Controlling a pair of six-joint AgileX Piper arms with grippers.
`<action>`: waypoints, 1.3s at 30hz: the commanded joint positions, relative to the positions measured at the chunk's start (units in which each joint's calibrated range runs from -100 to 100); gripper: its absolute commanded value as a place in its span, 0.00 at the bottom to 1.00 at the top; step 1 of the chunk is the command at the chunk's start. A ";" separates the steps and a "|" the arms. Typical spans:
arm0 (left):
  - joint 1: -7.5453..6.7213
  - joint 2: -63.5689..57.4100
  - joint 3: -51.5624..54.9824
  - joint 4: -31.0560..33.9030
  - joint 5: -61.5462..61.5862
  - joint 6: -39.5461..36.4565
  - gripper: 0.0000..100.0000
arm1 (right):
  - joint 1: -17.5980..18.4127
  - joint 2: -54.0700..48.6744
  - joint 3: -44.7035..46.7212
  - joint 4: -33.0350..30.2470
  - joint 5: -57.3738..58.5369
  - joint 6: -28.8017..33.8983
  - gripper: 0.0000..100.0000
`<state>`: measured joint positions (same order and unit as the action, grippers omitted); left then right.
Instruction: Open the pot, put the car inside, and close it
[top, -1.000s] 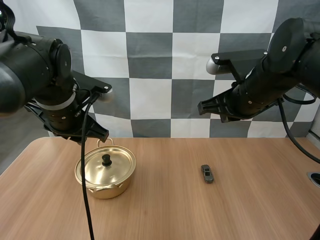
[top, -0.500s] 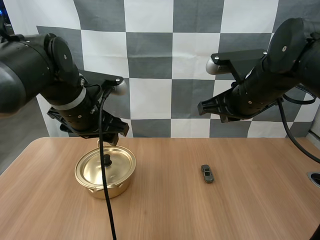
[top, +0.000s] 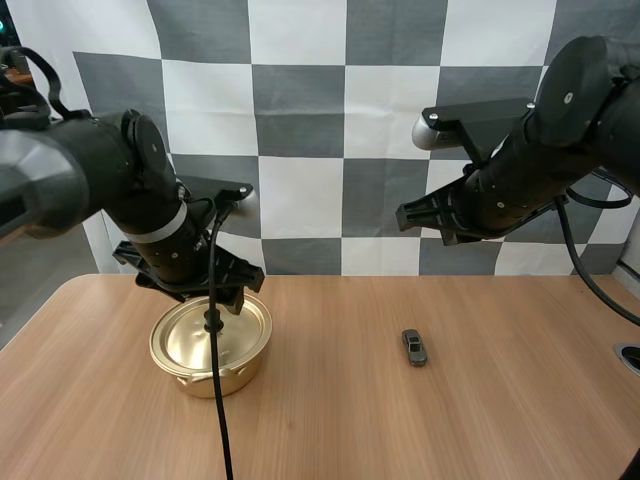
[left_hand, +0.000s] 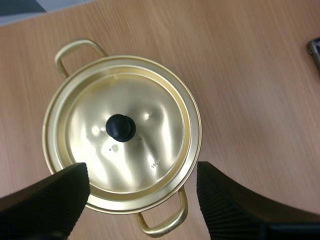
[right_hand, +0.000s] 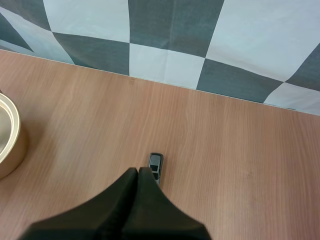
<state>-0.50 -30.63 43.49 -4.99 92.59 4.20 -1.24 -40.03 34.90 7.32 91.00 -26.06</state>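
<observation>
While the lid (left_hand: 150, 145) sits closed on the golden pot (top: 218, 378), the left gripper (left_hand: 140, 175) hangs close over it with its two black fingers (left_hand: 50, 200) spread wide apart and nothing between them. From the left wrist view the fingers stand one to each side of the lid's near rim, and the small black knob (left_hand: 120, 127) at the lid's centre lies just beyond the gap; I cannot tell whether any part of the gripper touches the lid. The pot stands on the left part of the wooden table (top: 500, 430), a loop handle (left_hand: 75, 50) showing at each of two opposite sides. Well off to its right, on bare wood and touching nothing, lies the small dark toy car (top: 414, 347). The right arm is held up clear of the table, and the right gripper (right_hand: 137, 172) has its fingers pressed together into a single dark wedge, empty. Seen from the right wrist view, that wedge's tip points toward the car, with the pot's side off at the edge.
</observation>
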 joint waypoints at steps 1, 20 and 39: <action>0.01 3.00 0.03 0.76 -1.12 -0.09 1.00 | -0.06 0.00 0.04 -0.05 0.04 -0.06 0.00; 0.01 12.89 0.03 3.92 -16.54 0.05 1.00 | -0.06 0.00 0.04 -0.47 1.67 -0.19 0.00; 0.01 20.55 0.03 4.05 -20.41 0.05 1.00 | -0.06 0.00 0.04 -0.47 2.72 -0.21 0.00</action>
<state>-0.50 -10.14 43.49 -0.94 72.08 4.18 -1.24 -40.03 34.90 6.89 93.89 -26.25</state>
